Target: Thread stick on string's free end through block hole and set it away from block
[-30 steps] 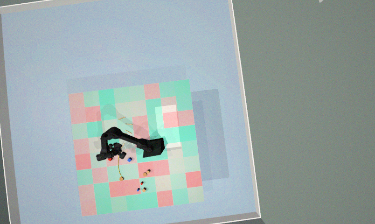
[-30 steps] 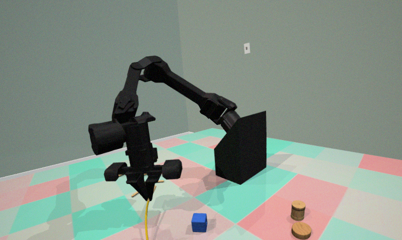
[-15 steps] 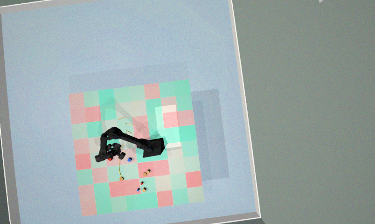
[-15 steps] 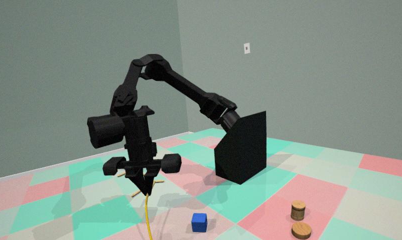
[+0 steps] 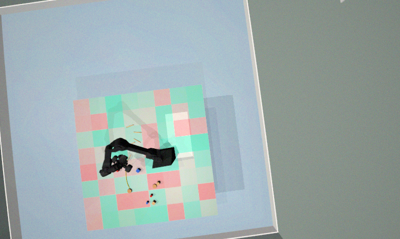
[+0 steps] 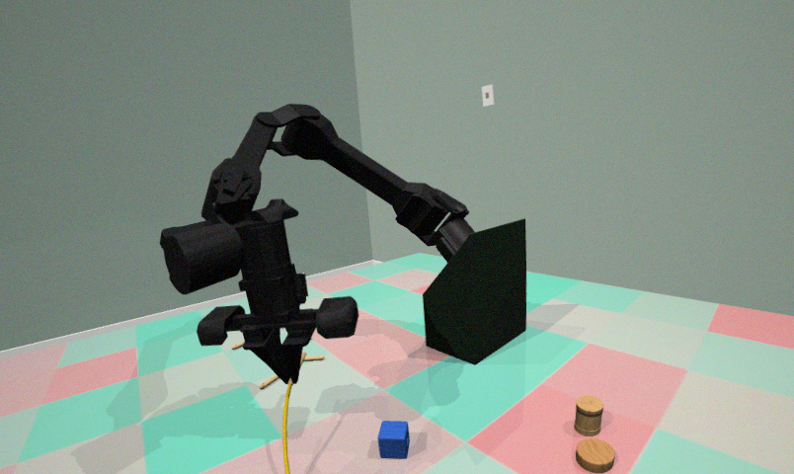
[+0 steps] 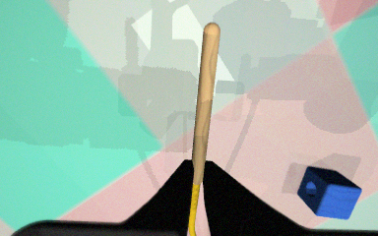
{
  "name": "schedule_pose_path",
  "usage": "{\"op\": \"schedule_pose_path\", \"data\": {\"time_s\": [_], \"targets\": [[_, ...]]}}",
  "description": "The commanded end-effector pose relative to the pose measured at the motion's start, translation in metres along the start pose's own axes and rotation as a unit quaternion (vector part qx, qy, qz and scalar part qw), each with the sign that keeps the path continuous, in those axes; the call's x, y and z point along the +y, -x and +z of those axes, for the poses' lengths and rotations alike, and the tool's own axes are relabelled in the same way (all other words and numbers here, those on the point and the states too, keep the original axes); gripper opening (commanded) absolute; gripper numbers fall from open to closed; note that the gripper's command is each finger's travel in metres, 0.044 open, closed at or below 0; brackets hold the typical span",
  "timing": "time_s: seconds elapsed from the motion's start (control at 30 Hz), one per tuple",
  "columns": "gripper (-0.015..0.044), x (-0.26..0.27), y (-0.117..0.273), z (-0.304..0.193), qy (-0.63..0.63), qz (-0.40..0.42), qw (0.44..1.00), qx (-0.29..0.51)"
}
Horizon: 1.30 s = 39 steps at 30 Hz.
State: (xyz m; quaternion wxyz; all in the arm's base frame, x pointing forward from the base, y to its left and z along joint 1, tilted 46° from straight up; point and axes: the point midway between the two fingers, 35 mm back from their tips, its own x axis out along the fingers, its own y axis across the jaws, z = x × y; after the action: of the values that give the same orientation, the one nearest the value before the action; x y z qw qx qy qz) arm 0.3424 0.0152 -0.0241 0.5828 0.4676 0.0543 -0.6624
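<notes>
My gripper (image 6: 291,381) (image 7: 197,168) is shut on the wooden stick (image 7: 207,84) at its string end, above the table. The stick's bare round end points away from the fingers in the wrist view. The yellow string (image 5: 127,181) (image 6: 284,434) (image 7: 193,211) runs from the stick's end down to the round wooden button (image 5: 129,190). The blue block (image 5: 138,170) (image 6: 393,441) (image 7: 341,202) stands on the table to the right of the gripper, apart from it. A round hole shows in its left face in the wrist view. The stick is outside the block.
Loose sticks (image 5: 130,126) (image 5: 137,132) (image 6: 272,380) lie behind the gripper. A red object (image 5: 117,170) is partly hidden under the arm. Wooden round pieces (image 5: 154,185) (image 6: 588,418) (image 6: 595,454) stand right of the button. Small red (image 5: 151,195) and blue (image 5: 147,202) pieces lie nearer the front.
</notes>
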Motion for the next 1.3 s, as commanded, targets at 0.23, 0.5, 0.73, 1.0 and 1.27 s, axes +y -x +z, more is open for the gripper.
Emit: {"op": "schedule_pose_path", "data": {"time_s": [0.23,0.5,0.73,1.0,1.27], "targets": [[0.0000,-0.004,0.009,-0.011,-0.001,-0.009,1.000,-0.019],[0.0000,-0.007,0.017,-0.017,-0.001,-0.011,0.999,-0.033],[0.0000,-0.009,0.024,-0.022,-0.001,-0.012,0.999,-0.047],[0.0000,-0.013,0.033,-0.027,0.000,-0.012,0.998,-0.063],[0.0000,-0.016,0.042,-0.032,-0.001,-0.010,0.997,-0.079]]}}
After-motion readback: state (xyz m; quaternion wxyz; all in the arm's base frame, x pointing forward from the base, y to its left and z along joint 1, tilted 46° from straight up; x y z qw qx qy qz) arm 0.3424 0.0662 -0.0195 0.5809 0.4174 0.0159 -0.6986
